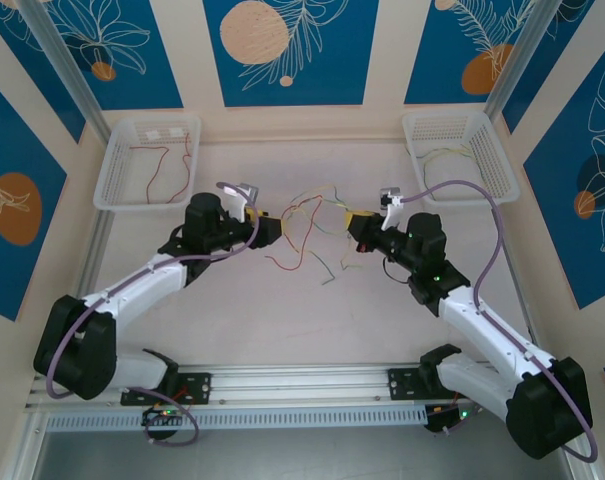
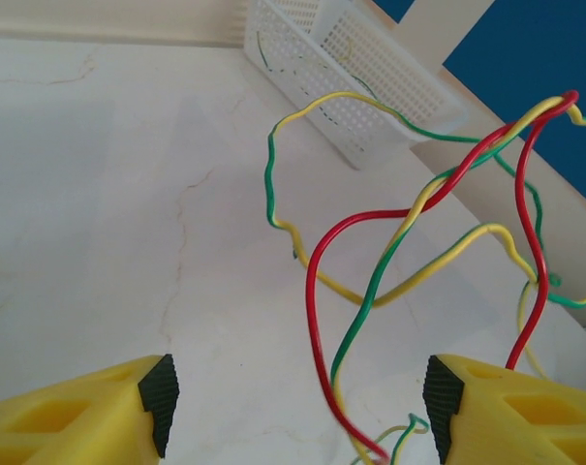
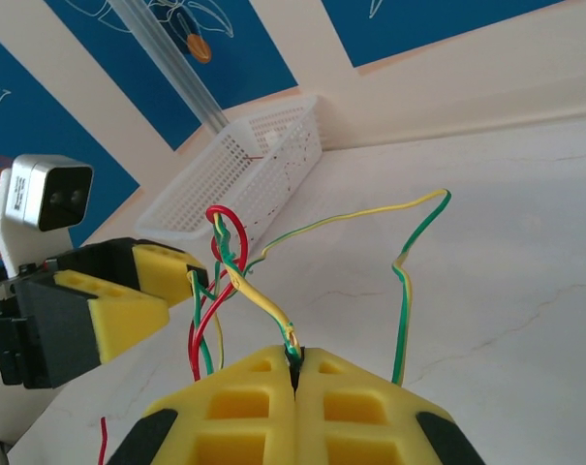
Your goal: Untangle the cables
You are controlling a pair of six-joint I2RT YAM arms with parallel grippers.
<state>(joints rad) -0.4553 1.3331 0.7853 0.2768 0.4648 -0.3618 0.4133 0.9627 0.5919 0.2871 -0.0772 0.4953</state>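
- The cables lay tangled at mid-bench, strung between both pincers.
- The right pincer was clamped on one green-yellow strand.
- The left pincer gaped wide, with wires passing between its pads.

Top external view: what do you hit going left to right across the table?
left basket → left hand → cables → right hand → right basket
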